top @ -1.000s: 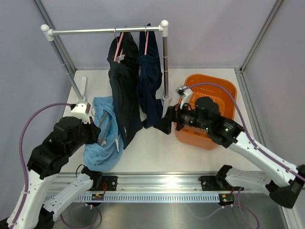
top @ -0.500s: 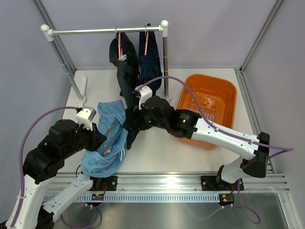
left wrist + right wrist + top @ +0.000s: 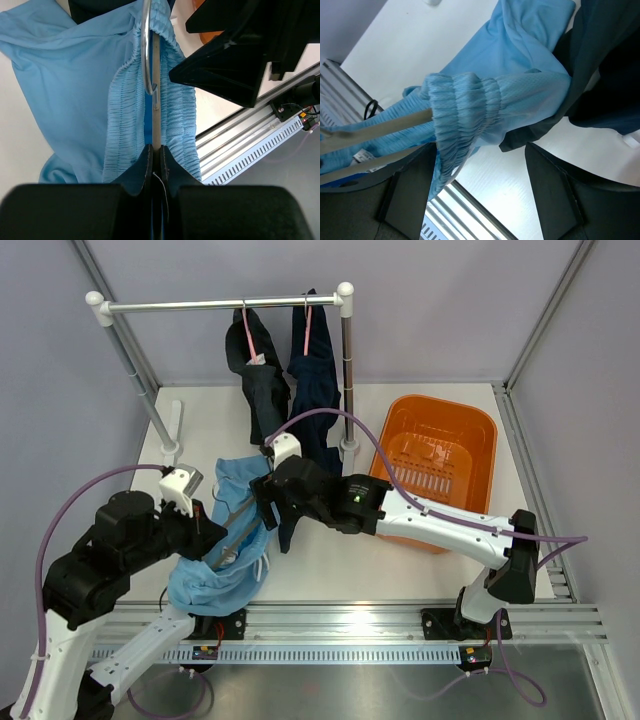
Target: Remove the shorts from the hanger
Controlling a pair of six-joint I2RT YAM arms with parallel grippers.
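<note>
The light blue shorts (image 3: 215,575) hang from a grey hanger (image 3: 236,525) that my left gripper (image 3: 205,536) is shut on, well above the table's near left. In the left wrist view the hanger bar (image 3: 155,90) runs between my shut fingertips (image 3: 155,150), with the gathered waistband (image 3: 120,100) on both sides. My right gripper (image 3: 262,502) is open, its jaws wide on either side of the waistband end (image 3: 465,110) without touching it. The black shorts (image 3: 262,390) and navy shorts (image 3: 316,380) hang on pink hangers from the rail.
The metal rail (image 3: 220,305) on two posts stands at the back. An orange basket (image 3: 480,430) sits at the right. The black shorts' lower leg (image 3: 600,75) hangs close behind my right gripper. The aluminium rail runs along the near edge.
My right arm swung left from the basket to the light blue shorts' waistband. My left gripper pulled the hanger and blue shorts a little toward the near edge.
</note>
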